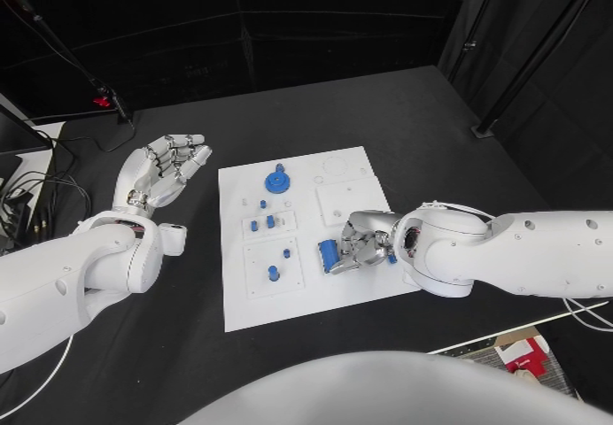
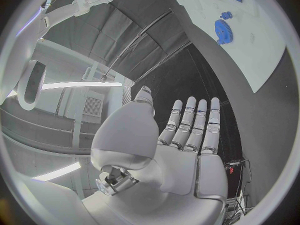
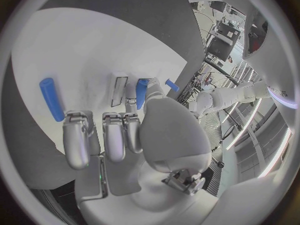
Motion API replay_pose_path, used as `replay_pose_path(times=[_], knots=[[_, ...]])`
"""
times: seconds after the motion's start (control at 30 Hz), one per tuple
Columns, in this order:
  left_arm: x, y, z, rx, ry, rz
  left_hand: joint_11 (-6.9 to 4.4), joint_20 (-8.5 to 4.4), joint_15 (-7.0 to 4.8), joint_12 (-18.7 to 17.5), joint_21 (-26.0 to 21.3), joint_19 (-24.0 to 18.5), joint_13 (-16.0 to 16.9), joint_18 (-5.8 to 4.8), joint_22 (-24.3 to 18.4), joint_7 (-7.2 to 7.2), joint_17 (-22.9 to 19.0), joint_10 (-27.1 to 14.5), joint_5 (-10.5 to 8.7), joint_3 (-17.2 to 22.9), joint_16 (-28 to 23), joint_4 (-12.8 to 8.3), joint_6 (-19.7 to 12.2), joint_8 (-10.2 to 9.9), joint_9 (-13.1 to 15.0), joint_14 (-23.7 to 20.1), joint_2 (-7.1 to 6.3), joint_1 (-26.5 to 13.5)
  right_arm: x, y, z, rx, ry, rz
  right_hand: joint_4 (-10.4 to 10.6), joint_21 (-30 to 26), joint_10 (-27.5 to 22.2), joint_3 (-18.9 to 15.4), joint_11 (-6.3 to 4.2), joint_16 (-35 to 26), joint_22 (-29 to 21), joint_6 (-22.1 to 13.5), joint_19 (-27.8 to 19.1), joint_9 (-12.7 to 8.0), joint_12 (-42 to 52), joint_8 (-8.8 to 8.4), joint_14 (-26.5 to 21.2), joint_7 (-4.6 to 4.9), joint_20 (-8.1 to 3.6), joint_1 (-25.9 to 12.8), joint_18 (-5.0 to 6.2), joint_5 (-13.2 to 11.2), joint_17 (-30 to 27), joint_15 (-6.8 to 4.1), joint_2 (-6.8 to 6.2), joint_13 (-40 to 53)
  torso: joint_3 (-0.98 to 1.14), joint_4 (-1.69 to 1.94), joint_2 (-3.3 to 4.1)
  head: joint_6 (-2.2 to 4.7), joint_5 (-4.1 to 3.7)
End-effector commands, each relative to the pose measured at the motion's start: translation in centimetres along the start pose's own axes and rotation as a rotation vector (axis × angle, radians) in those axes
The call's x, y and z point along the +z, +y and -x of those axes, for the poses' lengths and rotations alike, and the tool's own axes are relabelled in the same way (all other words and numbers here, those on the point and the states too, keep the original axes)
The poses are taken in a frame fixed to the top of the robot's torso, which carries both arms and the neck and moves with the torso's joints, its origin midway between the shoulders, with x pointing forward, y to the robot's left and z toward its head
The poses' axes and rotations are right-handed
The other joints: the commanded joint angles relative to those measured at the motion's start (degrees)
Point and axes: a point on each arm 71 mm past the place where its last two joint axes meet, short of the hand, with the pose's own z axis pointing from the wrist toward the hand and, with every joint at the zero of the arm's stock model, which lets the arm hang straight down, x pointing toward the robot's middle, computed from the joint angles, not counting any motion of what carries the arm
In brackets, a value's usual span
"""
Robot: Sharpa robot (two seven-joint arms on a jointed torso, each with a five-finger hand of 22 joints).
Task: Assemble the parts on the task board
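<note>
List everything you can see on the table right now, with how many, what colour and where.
Task board: one, white, middle of the black table.
Gear: one, blue, far part of the board, towards the left hand's side.
Small parts: several, blue, in the board's left-side panels.
Ridged part: one, blue, at the right hand's fingers on the board's near half.
Cables: dark, at the table's far left edge.
Left hand: silver, fingers apart, holding nothing, left of the board.
Right hand: silver, over the board, fingers around the ridged part.
</note>
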Motion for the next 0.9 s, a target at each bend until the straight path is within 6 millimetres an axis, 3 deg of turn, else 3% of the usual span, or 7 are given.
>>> replay_pose_path(times=[0.03,0.27,0.43,0.63,0.77,0.83,0.9], knots=[[0.0,-0.2,0.0,-0.006,0.005,-0.014,0.05,0.09,-0.1,0.2,0.3,0.3,0.0,-0.33,0.0,6.78,-0.1,-0.4,0.29,-0.3,0.2,0.0,-0.2,0.2,-0.1,-0.4,0.55,0.2,0.0,0.1,-0.1,-0.029,0.019,-0.006,-0.6,0.2,6.0,0.4,-0.31,0.1,15.1,-0.6,6.1,0.4,0.1,0.54,6.0,-0.06,-0.47,1.5,-0.42,-0.1,15.1,-0.34,-0.57,15.1,-0.01,-0.01,0.01,-0.01,-0.03],[0.0,-0.1,0.0,-0.006,0.005,-0.013,0.05,0.09,-0.1,0.2,0.3,0.3,0.0,-0.33,0.0,6.78,-0.1,-0.4,0.29,-0.3,0.2,0.0,-0.2,0.2,-0.1,-0.4,0.55,0.2,-0.2,0.4,0.2,-0.011,-0.031,0.033,0.9,0.2,6.0,3.1,-0.33,0.1,15.1,-0.6,6.1,1.5,0.1,1.45,6.0,-0.07,-0.48,3.9,-0.42,-0.1,15.1,-0.34,-4.56,15.1,-0.01,-0.04,-0.02,-0.01,0.08],[-0.1,-0.1,0.2,-0.005,0.003,-0.011,0.06,0.09,-0.1,0.3,0.3,0.3,-0.1,-0.33,-0.1,6.78,-0.1,-0.4,0.43,-0.3,0.3,0.0,-0.3,0.3,-0.1,-0.4,0.6,0.2,-0.9,0.4,1.0,0.042,-0.122,0.088,1.4,0.2,6.0,3.4,-0.12,0.1,15.1,-0.9,6.1,1.7,0.1,1.29,6.0,0.26,-0.4,2.1,-0.42,0.0,15.1,-0.19,-7.37,15.1,0.0,-0.12,-0.05,-0.01,0.22],[-0.1,0.0,0.1,-0.006,0.004,-0.009,0.06,0.09,-0.1,0.3,0.3,0.3,-0.1,-0.33,-0.1,6.78,-0.1,-0.4,0.46,-0.3,0.3,0.0,-0.3,0.3,-0.1,-0.4,0.61,0.3,-2.1,0.0,2.1,0.131,-0.234,0.157,1.5,0.2,6.0,2.0,0.35,0.1,15.1,-2.5,6.1,1.5,0.1,0.41,6.0,0.87,-0.17,0.3,-0.42,0.0,15.1,0.15,-9.53,15.1,-0.04,-0.03,-0.04,-0.01,-0.11],[-0.1,0.0,0.1,-0.007,0.005,-0.008,0.06,0.09,-0.1,0.3,0.3,0.3,-0.1,-0.33,-0.1,6.78,-0.1,-0.4,0.46,-0.3,0.3,0.0,-0.3,0.3,-0.1,-0.4,0.61,0.3,-3.0,-0.8,2.8,0.212,-0.299,0.182,1.5,0.2,6.0,1.9,0.63,0.1,15.1,-3.3,6.1,1.4,0.1,0.05,6.0,1.17,0.09,-1.1,-0.42,0.2,15.1,0.49,-9.0,15.1,-0.05,0.0,-0.06,-0.01,-0.29],[-0.1,0.0,0.1,-0.006,0.004,-0.008,0.06,0.09,-0.1,0.3,0.3,0.3,-0.1,-0.33,-0.1,6.78,-0.1,-0.4,0.46,-0.3,0.3,0.0,-0.3,0.3,-0.1,-0.4,0.61,0.3,-3.5,-1.6,3.2,0.246,-0.325,0.176,1.5,0.2,6.0,2.3,0.92,0.1,15.1,-4.0,6.1,1.5,0.1,-0.18,6.0,1.41,0.31,-3.0,-0.42,1.2,15.1,0.68,-7.05,15.1,-0.04,0.11,0.01,-0.01,-0.54],[-0.2,0.0,0.1,-0.006,0.004,-0.008,0.06,0.09,-0.1,0.3,0.3,0.3,-0.1,-0.33,-0.1,6.78,-0.1,-0.4,0.46,-0.3,0.3,0.0,-0.3,0.3,-0.1,-0.4,0.61,0.3,-3.9,-2.6,3.4,0.262,-0.325,0.149,1.2,0.2,6.0,2.3,1.2,0.1,15.1,-5.1,6.1,1.5,0.1,-0.49,6.0,1.74,0.53,-4.0,-0.42,4.5,15.1,0.89,-5.17,15.1,-0.06,0.15,0.01,-0.01,-0.87]])
